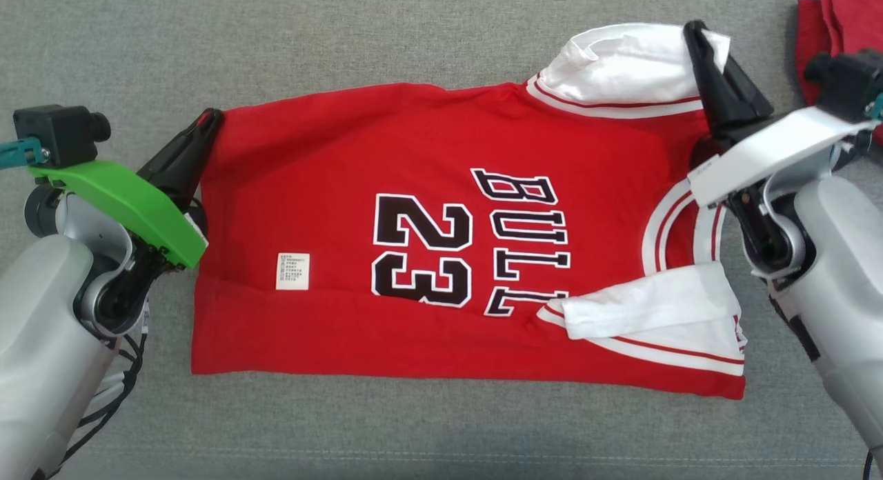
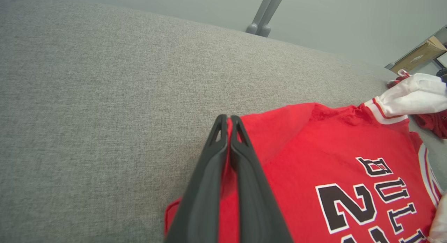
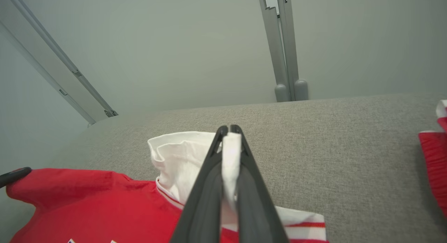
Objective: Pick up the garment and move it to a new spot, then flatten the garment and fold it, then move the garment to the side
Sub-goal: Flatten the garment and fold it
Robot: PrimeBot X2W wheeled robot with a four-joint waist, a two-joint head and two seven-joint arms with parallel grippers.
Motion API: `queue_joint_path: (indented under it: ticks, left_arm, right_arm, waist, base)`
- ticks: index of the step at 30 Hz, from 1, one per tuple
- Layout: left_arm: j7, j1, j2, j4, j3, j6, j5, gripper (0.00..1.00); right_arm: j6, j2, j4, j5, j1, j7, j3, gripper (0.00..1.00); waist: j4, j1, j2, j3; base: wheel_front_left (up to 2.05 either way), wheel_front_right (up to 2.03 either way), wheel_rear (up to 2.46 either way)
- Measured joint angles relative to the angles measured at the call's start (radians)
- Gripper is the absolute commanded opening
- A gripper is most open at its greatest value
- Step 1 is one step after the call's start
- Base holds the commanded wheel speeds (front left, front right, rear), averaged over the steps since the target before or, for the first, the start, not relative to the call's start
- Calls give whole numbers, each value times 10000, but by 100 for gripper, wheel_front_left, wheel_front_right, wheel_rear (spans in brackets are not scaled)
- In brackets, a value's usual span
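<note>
The red shirt [image 1: 414, 211] lies spread on the grey tabletop [image 1: 345, 38], its far hem corner pinched by the left tool [image 1: 208, 118] and its far white sleeve [image 1: 621, 66] by the right tool [image 1: 693, 32], likely to stretch that edge flat for folding.

red jersey [image 1: 441, 211], white sleeves [image 1: 621, 70], grey tabletop [image 1: 276, 38]
</note>
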Motion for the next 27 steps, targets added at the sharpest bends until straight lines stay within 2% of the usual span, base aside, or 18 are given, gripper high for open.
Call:
queue_joint_path:
  ticks: [8,15,27]
  left_arm:
    - [-313,635,376,157,-21,0,-59,0]
    - [-522,1084,598,148,-82,0,-144,0]
    - [-863,1774,663,132,-155,0,-316,0]
  right_arm:
    - [-88,468,-466,535,1654,-186,-44,0]
    - [-100,500,-995,616,2713,-222,-36,0]
    - [-399,364,-2299,644,3988,-307,-35,0]
  waist:
    - [-295,0,0,-372]
    - [-584,0,0,-748]
    - [-759,0,0,-1238]
  base:
    - [0,0,0]
    - [0,0,0]
    - [0,0,0]
